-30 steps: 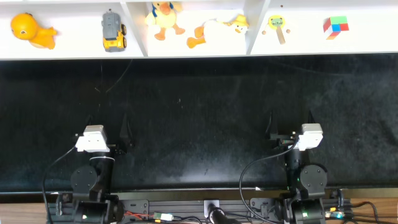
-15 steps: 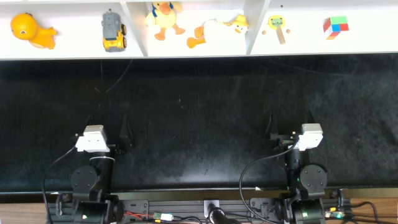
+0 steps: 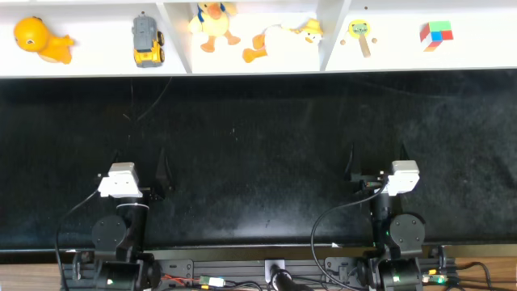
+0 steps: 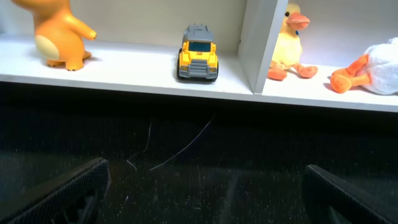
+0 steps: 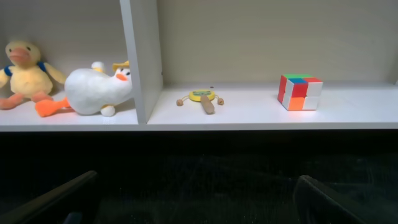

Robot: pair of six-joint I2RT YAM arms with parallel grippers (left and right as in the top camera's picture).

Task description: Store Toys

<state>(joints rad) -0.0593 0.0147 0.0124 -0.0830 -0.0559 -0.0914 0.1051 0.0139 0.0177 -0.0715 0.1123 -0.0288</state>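
Nothing has moved since the earlier frames: both arms stand where they were and every toy lies in the same spot.

A black mat (image 3: 258,137) covers the work surface from the near edge to a white shelf (image 3: 258,69) that runs along the far side. Thin pale marks (image 4: 180,146) cross the mat just in front of the shelf, on its left part. Two upright dividers split the shelf into three compartments.

In the left compartment an orange dinosaur-like figure (image 3: 40,39) stands at the far left, with a yellow and grey toy truck (image 3: 148,40) to its right, near the divider. In the middle compartment a yellow plush duck (image 3: 213,23) sits on the left, and a white plush duck (image 3: 279,40) with orange feet lies just beside it on the right. In the right compartment a small wooden toy (image 3: 359,34) lies on the left, and a colour cube (image 3: 436,34) stands well apart from it to the right.

The left gripper (image 3: 141,166) hangs over the near left of the mat, its fingers spread wide and holding nothing. The right gripper (image 3: 377,166) hangs over the near right, likewise wide apart and empty. Both are well apart from the shelf.

Cables (image 3: 266,279) run along the near edge between the arm bases.
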